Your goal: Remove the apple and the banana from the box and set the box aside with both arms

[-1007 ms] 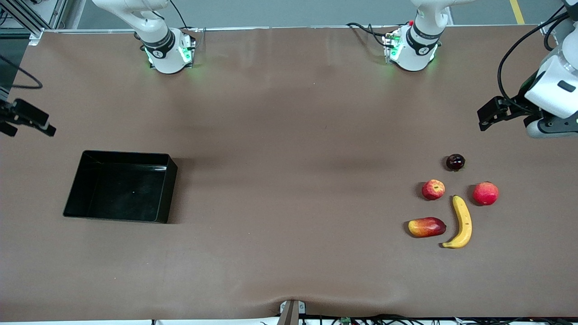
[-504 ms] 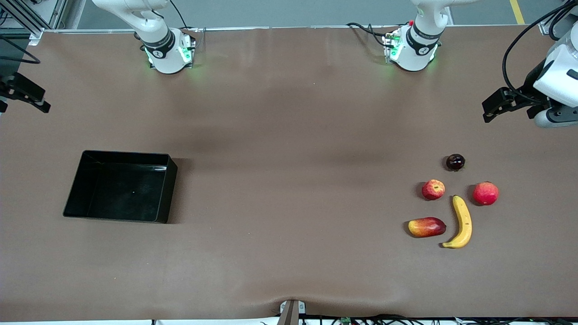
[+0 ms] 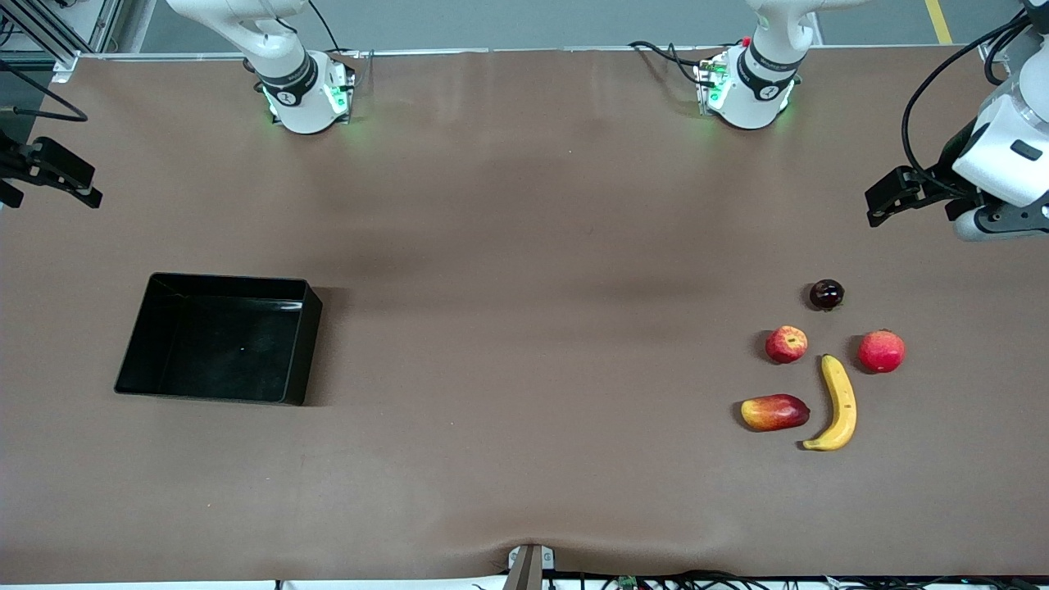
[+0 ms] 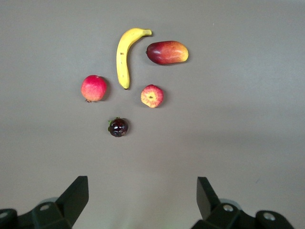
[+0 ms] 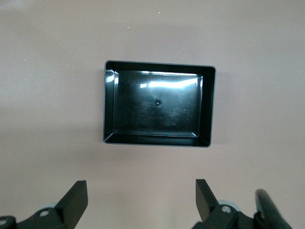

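Two grippers, left (image 4: 143, 198) and right (image 5: 141, 200), hang wide open and empty above banana (image 3: 837, 403), apple (image 3: 786, 344) and box (image 3: 299, 352).

Robot lab or test cell. Two arm bases (image 3: 307, 94) bolted on table (image 3: 524, 205) under plain brown mat, green status lights, loose cables (image 3: 664, 51) along edge, aluminium frame at corner, grey floor with yellow line.

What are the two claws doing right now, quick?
Left gripper: open, holding nothing, up above the fruits' end of the table.
Right gripper: open, holding nothing, up above the black box.
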### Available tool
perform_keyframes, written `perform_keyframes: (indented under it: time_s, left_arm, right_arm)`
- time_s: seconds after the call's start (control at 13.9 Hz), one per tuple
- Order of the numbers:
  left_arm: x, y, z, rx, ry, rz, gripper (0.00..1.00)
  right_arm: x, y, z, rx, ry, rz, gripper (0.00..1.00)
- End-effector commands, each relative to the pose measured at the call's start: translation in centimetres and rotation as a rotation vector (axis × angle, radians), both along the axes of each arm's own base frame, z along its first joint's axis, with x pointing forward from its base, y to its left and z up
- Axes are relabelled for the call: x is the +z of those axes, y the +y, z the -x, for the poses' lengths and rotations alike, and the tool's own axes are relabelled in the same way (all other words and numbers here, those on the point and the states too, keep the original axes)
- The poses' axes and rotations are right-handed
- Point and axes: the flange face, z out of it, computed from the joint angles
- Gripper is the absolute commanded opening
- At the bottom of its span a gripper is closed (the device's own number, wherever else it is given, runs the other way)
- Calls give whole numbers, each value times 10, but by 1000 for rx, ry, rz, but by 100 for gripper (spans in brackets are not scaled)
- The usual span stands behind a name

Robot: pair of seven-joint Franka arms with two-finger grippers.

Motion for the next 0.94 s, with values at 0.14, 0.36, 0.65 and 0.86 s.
perform_keyframes:
  time_s: [0.14, 0.36, 0.65, 0.86]
  left_arm:
    - [0, -10, 2, -14, -11, 18, 100]
    - [0, -9, 2, -12, -8, 19, 100]
    - [7, 3, 3, -14, -17, 6, 100]
    - [9, 0, 5, -13, -22, 1, 100]
  right_arm:
    - [1, -2, 1, 14, -5, -14, 100]
    - [1, 0, 1, 17, -6, -15, 100]
    - [-2, -1, 1, 16, 0, -15, 100]
    - [-2, -1, 1, 16, 1, -15, 100]
